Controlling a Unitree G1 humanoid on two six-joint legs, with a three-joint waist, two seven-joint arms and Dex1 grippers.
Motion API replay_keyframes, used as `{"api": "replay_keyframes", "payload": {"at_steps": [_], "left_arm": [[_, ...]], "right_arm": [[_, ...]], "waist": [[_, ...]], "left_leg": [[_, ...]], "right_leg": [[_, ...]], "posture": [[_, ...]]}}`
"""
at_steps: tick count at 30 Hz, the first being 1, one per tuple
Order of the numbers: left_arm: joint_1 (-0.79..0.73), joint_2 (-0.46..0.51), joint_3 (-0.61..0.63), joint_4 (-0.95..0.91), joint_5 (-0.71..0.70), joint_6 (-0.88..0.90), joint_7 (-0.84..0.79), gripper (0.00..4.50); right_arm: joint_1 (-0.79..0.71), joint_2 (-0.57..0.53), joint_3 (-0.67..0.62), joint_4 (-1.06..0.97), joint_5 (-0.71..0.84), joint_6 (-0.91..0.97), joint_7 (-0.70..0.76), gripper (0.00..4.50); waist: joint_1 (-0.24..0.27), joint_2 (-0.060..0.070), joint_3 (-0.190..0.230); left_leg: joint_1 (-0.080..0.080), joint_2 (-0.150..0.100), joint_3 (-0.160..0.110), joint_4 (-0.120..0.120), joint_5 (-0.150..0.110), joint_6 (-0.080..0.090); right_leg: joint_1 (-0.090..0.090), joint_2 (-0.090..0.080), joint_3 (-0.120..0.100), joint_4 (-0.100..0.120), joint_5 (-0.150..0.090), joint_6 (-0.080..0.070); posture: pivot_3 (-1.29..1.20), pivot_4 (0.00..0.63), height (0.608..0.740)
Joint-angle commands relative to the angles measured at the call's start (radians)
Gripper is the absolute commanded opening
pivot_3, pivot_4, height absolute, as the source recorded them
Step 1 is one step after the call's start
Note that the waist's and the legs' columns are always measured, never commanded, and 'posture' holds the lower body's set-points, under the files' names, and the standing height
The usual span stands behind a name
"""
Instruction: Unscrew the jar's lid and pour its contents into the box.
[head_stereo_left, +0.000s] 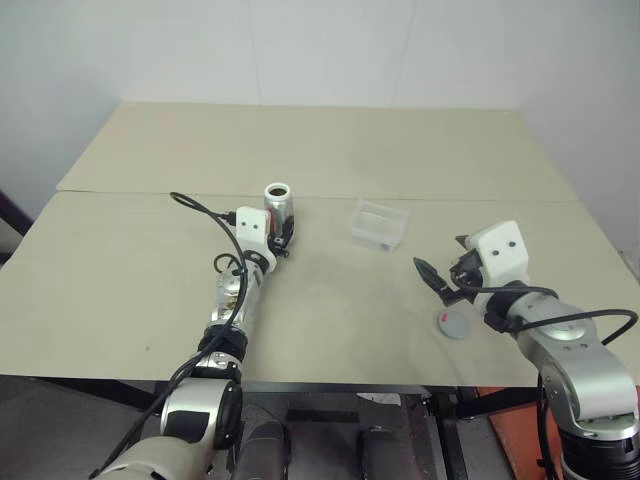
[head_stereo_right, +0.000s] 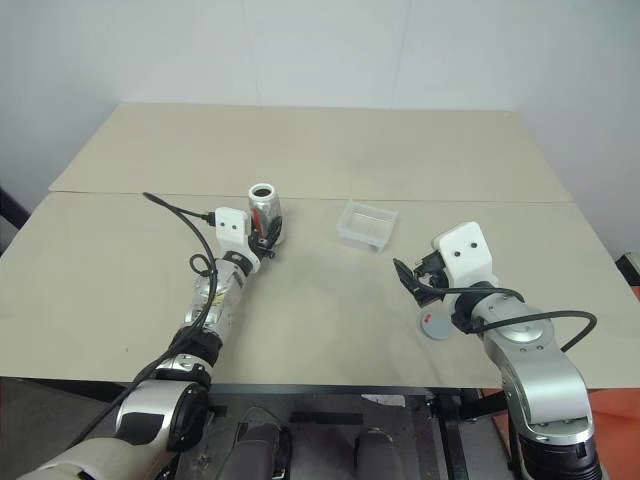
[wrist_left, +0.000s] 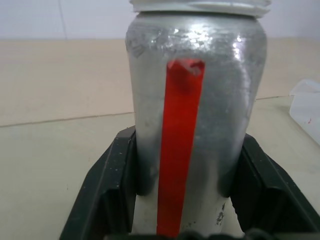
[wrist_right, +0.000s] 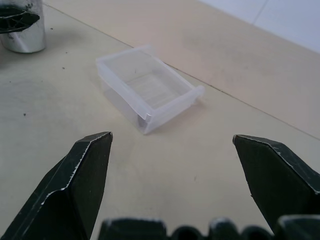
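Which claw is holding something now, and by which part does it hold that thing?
The left claw holds the open jar by its lower body, one finger on each side. The right claw is open and holds nothing.

The right gripper (wrist_right: 172, 142) has its two black fingers (wrist_right: 75, 180) spread wide apart above the beige tabletop (wrist_right: 240, 65), with nothing between them. Beyond the gap lies the box (wrist_right: 147, 87), clear plastic with low walls, set at an angle to the fingers. Well apart from it, at the view's corner, stands the silvery base of the jar (wrist_right: 22, 35), with a dark finger (wrist_right: 15, 17) of the left gripper across it.
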Motion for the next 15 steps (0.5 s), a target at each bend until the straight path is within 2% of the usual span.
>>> {"api": "replay_keyframes", "payload": {"at_steps": [1, 3, 4, 9, 15], "left_arm": [[0.026, -0.003, 0.011, -0.067, -0.046, 0.031, -0.034, 3.73], [0.046, -0.001, 0.005, -0.106, -0.049, 0.041, -0.043, 4.37], [0.059, -0.002, -0.002, -0.133, -0.046, 0.047, -0.042, 4.47], [0.125, -0.001, -0.033, -0.261, -0.017, 0.079, -0.009, 4.47], [0.278, 0.041, -0.058, -0.549, -0.007, 0.162, 0.002, 4.47]], "right_arm": [[-0.002, -0.012, -0.015, -0.026, -0.015, -0.033, 0.001, 4.50], [-0.003, -0.010, -0.013, -0.021, -0.018, -0.037, 0.003, 4.50], [-0.005, -0.009, -0.011, -0.017, -0.019, -0.039, 0.004, 4.50], [-0.018, -0.005, 0.009, 0.007, -0.030, -0.059, 0.013, 4.50], [-0.040, -0.011, 0.022, 0.041, -0.035, -0.084, 0.032, 4.50]], "waist": [[-0.001, 0.000, 0.000], [-0.002, 0.000, 0.000], [-0.003, 0.000, 0.000], [-0.003, 0.000, 0.000], [-0.008, 0.000, 0.000]], "left_leg": [[0.000, 0.000, 0.000, 0.000, 0.000, 0.000], [0.000, 0.000, 0.000, 0.000, 0.000, 0.000], [0.000, 0.000, 0.000, 0.000, 0.000, 0.000], [0.000, 0.000, 0.000, 0.000, 0.000, 0.000], [0.000, 0.001, -0.001, 0.000, 0.000, 0.000]], "right_leg": [[0.000, 0.000, 0.000, 0.000, 0.000, 0.000], [0.000, 0.000, 0.000, 0.000, 0.000, 0.000], [0.000, 0.000, 0.000, 0.000, 0.000, 0.000], [0.001, 0.000, 0.000, 0.000, 0.000, 0.000], [0.000, 0.000, 0.000, 0.000, 0.000, 0.000]], "posture": [[0.00, 0.150, 0.740], [0.00, 0.150, 0.740], [0.00, 0.150, 0.740], [0.00, 0.150, 0.740], [0.00, 0.150, 0.740]]}}
